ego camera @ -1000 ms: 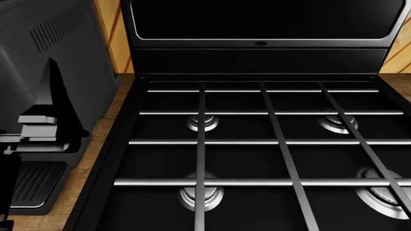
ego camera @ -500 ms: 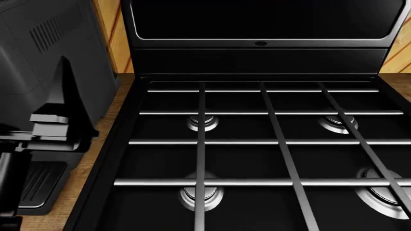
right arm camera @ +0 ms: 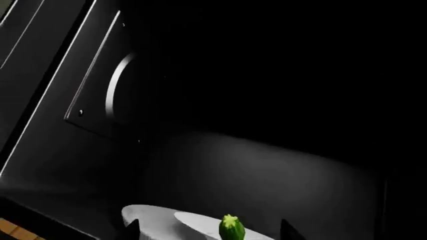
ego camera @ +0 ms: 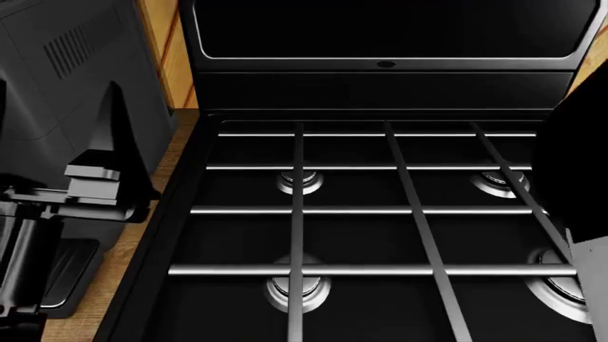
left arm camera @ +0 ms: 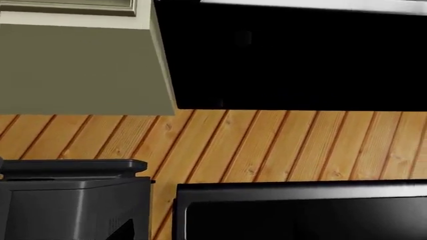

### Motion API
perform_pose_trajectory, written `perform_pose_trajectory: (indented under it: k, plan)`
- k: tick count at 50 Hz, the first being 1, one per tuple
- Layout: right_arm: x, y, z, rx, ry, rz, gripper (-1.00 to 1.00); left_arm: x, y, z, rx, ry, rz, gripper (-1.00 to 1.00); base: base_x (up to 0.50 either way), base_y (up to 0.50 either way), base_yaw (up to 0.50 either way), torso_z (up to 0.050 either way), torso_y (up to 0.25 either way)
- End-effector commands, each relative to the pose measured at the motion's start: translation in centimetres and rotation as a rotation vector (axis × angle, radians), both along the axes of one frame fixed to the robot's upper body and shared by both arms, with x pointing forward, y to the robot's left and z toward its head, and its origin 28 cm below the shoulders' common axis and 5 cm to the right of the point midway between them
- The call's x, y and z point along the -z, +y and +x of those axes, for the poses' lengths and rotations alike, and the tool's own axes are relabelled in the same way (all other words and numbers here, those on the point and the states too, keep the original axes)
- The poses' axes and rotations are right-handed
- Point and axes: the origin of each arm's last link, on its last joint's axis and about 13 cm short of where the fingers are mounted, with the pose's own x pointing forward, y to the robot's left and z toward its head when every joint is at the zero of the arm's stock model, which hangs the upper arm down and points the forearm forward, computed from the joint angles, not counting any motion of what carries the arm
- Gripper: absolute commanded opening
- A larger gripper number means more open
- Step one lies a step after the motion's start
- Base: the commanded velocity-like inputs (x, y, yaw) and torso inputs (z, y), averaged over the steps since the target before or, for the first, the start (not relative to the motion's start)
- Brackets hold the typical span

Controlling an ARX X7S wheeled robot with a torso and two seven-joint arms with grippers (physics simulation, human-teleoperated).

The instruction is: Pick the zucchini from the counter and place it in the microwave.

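The zucchini [right arm camera: 231,230] shows only in the right wrist view, as a bright green end over a white plate [right arm camera: 153,220] among dark surfaces. My right gripper [right arm camera: 208,231] is open; its dark fingertips [right arm camera: 131,228] stand wide on either side of the zucchini and apart from it. The stove's back panel fills the top of the head view, black front facing me. The counter [ego camera: 156,182] shows as a wood strip left of the stove. My left gripper [ego camera: 112,107] hangs open and empty in front of the coffee machine.
A black gas stove [ego camera: 380,214] with grey grates fills the middle. The dark grey coffee machine [ego camera: 67,64] stands at the left. My right arm [ego camera: 579,171] is a dark mass at the right edge. A slatted wood wall [left arm camera: 267,145] and a cream cabinet [left arm camera: 73,65] lie behind.
My left gripper has risen and shifted right in front of the coffee machine. My right arm has come into the head view at the right edge, covering the stove's right side.
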Motion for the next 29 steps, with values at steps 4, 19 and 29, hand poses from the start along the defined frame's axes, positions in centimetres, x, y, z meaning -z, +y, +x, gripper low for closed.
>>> perform_pose_trajectory:
  k: [4, 19, 29]
  plan:
    - [5.6, -0.3, -1.3, 0.003, -0.118, 0.033, 1.0, 0.1, -0.1, 0.2, 0.006, 0.004, 0.002, 1.0, 0.0, 0.0, 0.0, 0.0, 0.0]
    - [13.0, -0.7, -0.7, 0.03, -0.152, 0.09, 1.0, 0.2, 0.1, 0.1, 0.003, 0.001, -0.006, 1.0, 0.0, 0.0, 0.0, 0.0, 0.0]
    - [17.1, -1.0, -1.1, 0.058, -0.146, 0.138, 1.0, 0.3, 0.2, 0.0, -0.004, 0.002, -0.009, 1.0, 0.0, 0.0, 0.0, 0.0, 0.0]
